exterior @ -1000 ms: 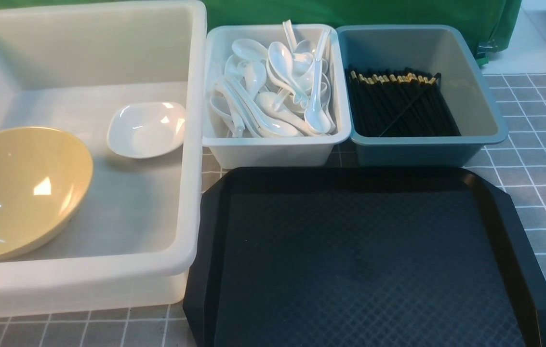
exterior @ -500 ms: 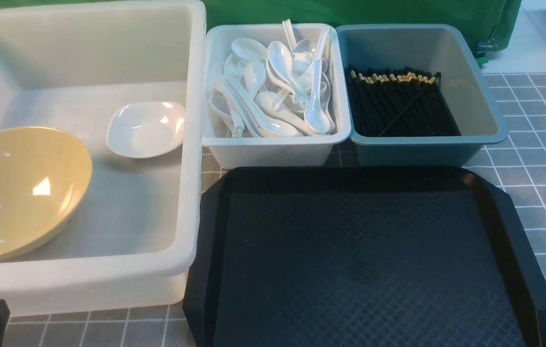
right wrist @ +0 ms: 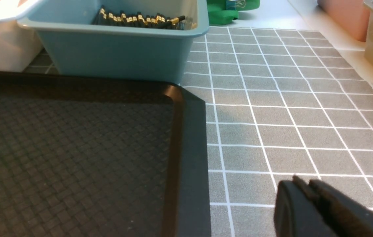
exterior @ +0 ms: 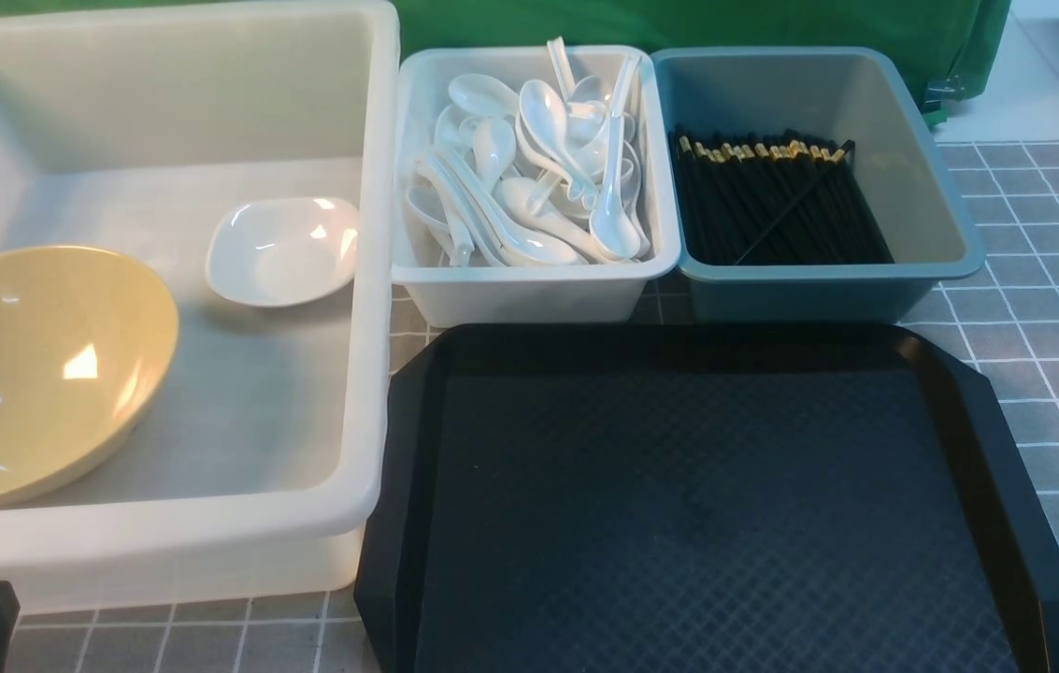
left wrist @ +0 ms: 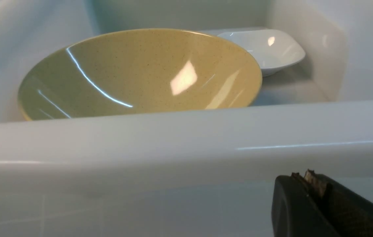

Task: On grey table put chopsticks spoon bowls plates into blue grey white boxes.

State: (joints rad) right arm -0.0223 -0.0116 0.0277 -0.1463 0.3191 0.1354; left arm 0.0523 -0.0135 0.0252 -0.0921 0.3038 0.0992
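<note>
left gripper (left wrist: 305,184): clenched, nothing grasped; just outside the big tub (exterior: 374,280)
right gripper (right wrist: 300,191): clenched; nothing visible in grip
yellow bowl (exterior: 52,374): inside the big tub, tilted; about 12 to 1 o'clock from left gripper in front view, beyond near wall
long axis: none on bowl, round; nearer to left arm
white dish (exterior: 282,252): same tub, at bowl's 2 o'clock
spoons (exterior: 543,220): piled in white box (exterior: 529,297)
chopsticks (exterior: 777,210): in blue box (exterior: 800,297), mostly 11-to-5; one crossing, 1-to-7
next: looks sorted, likely just arms back; avoid snagging tub wall
brands/labels/writing: none legible
</note>
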